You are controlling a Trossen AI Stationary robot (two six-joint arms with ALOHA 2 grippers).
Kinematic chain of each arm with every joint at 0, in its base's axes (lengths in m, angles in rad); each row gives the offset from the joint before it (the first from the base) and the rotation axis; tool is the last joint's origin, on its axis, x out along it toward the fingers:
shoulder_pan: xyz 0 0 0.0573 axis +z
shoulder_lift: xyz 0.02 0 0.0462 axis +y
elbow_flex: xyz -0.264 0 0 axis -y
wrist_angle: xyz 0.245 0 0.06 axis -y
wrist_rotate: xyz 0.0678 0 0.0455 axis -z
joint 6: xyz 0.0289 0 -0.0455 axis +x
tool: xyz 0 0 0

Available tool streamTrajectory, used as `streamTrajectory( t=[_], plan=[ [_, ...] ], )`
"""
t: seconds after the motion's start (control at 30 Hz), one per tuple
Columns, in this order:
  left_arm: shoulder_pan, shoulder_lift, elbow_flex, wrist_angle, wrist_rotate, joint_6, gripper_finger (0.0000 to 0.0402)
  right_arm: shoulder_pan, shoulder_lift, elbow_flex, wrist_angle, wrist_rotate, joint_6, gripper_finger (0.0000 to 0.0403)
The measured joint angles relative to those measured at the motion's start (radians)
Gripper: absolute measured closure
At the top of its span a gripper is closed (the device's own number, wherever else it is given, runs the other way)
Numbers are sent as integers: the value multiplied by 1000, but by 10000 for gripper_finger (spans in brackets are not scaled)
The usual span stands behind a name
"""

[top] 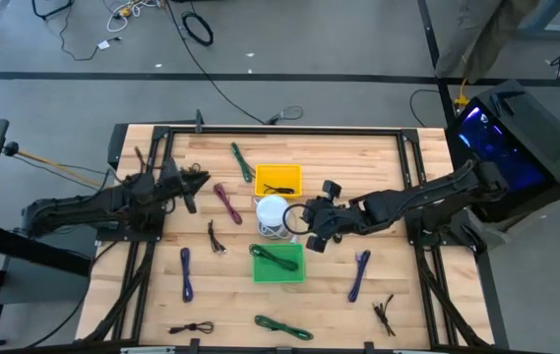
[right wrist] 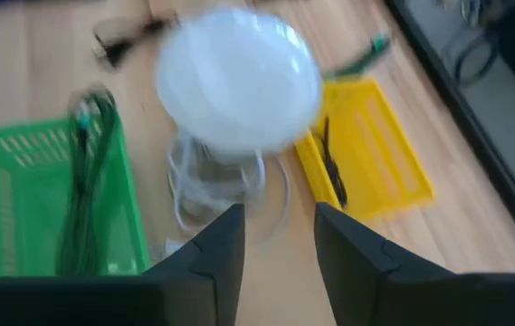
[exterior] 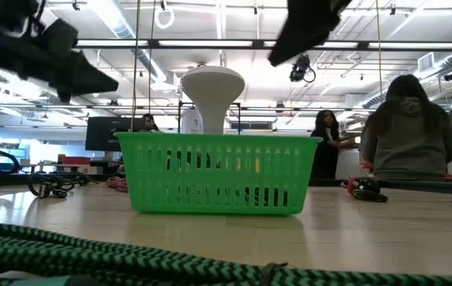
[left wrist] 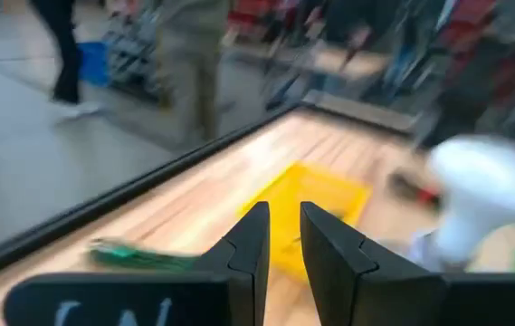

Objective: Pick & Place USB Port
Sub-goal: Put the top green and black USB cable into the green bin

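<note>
Search step: right gripper [right wrist: 271,237] hovers by white lamp [top: 272,210], jaws apart, empty. Left gripper [left wrist: 283,237] jaws nearly together, empty. USB port not spotted; locate it next.

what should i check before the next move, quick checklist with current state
1. Right tool open, nothing between fingers: ok.
2. Left tool empty, narrow gap between fingers: ok.
3. Small black USB port located: cannot tell, no view shows it clearly.
4. Yellow plastic basket holds only a thin dark piece: ok.
5. Green plastic basket holds a green strap: ok.
6. White round-topped object right next to the right tool, collision risk: not ok.
</note>
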Motion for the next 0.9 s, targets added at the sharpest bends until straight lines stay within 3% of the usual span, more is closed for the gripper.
streamTrajectory(
  t=[0.13, 0.3, 0.4, 0.6, 0.7, 0.9],
  plan=[
    [112, 226, 141, -84, 59, 113, 333, -4, 0, -13, 75, -2, -62, 268],
    [273, 523, 280, -94, 310, 349, 333, -2, 0, -26, 77, -2, -70, 268],
    [359, 705, 343, -122, 373, 443, 333, 1, 0, -43, 81, -23, -78, 268],
    [424, 999, 479, -225, 559, 794, 333, 1, 0, -96, 100, -42, -70, 268],
    [405, 1096, 550, -253, 537, 924, 333, 1, 0, -121, 129, -53, -63, 268],
    [378, 1250, 713, -343, 311, 1147, 333, 1, 0, -156, 188, -55, -63, 268]
  ],
)
